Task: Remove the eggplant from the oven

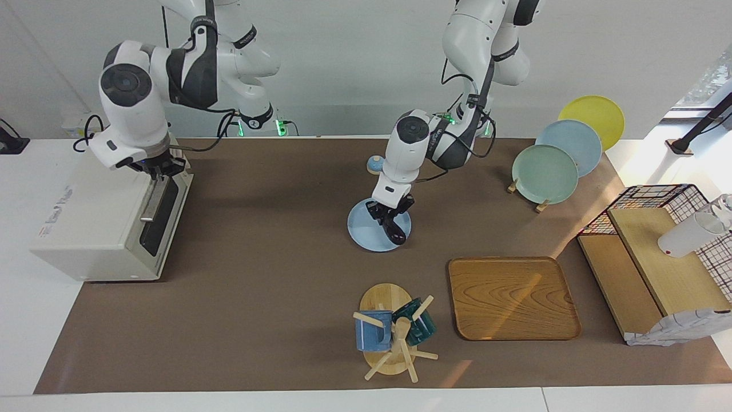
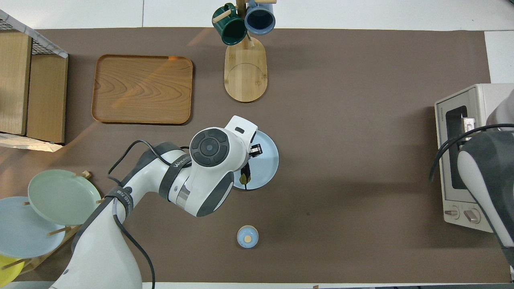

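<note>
The eggplant (image 1: 394,229) lies on a light blue plate (image 1: 361,230) in the middle of the table; in the overhead view only its stem end (image 2: 244,176) shows past my left arm. My left gripper (image 1: 390,209) is at the eggplant with its fingers closed on it, holding it. The cream-white oven (image 1: 86,217) stands at the right arm's end of the table with its dark glass door shut, and it also shows in the overhead view (image 2: 478,94). My right gripper (image 1: 162,167) is at the top edge of the oven door by the handle.
A wooden mug tree (image 1: 392,332) with two mugs and a wooden tray (image 1: 512,297) lie farther from the robots than the plate. A rack of several plates (image 1: 546,171) and a wire rack with wooden shelves (image 1: 652,252) stand at the left arm's end. A small blue lid (image 2: 247,237) lies nearer to the robots.
</note>
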Tool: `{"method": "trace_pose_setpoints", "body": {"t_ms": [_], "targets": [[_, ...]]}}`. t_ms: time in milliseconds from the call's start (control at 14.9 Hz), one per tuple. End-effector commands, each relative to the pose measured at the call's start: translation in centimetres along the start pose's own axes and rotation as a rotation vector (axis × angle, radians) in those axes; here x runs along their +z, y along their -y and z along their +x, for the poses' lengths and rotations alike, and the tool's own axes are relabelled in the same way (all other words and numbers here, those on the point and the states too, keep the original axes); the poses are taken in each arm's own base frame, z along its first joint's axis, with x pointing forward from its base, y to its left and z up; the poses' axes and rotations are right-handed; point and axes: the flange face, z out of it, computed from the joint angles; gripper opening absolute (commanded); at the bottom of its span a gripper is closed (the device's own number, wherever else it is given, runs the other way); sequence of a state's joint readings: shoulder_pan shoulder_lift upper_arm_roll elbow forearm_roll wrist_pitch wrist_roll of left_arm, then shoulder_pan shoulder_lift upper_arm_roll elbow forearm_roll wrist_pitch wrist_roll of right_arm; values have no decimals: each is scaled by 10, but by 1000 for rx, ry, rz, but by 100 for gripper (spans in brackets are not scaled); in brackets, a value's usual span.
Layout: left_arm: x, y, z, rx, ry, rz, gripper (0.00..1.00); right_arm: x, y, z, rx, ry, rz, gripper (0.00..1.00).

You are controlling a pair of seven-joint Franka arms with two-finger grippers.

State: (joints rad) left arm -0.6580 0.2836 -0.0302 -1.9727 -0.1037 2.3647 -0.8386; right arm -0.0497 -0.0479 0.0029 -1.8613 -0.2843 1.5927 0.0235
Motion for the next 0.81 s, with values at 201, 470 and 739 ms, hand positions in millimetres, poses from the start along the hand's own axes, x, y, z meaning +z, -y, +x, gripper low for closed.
{"method": "trace_pose_setpoints", "body": {"t_ms": [201,470,739], "targets": [[-71,47,99,72,-15,2,0,-86,-3,-16,-5,-82,240,35],[-97,122,189,156,-35,4,0,-90,1,-15,-6,-91,295,100],[-86,187,253,218,-44,18,0,-87,3,-10,-12,-91,281,100]]}}
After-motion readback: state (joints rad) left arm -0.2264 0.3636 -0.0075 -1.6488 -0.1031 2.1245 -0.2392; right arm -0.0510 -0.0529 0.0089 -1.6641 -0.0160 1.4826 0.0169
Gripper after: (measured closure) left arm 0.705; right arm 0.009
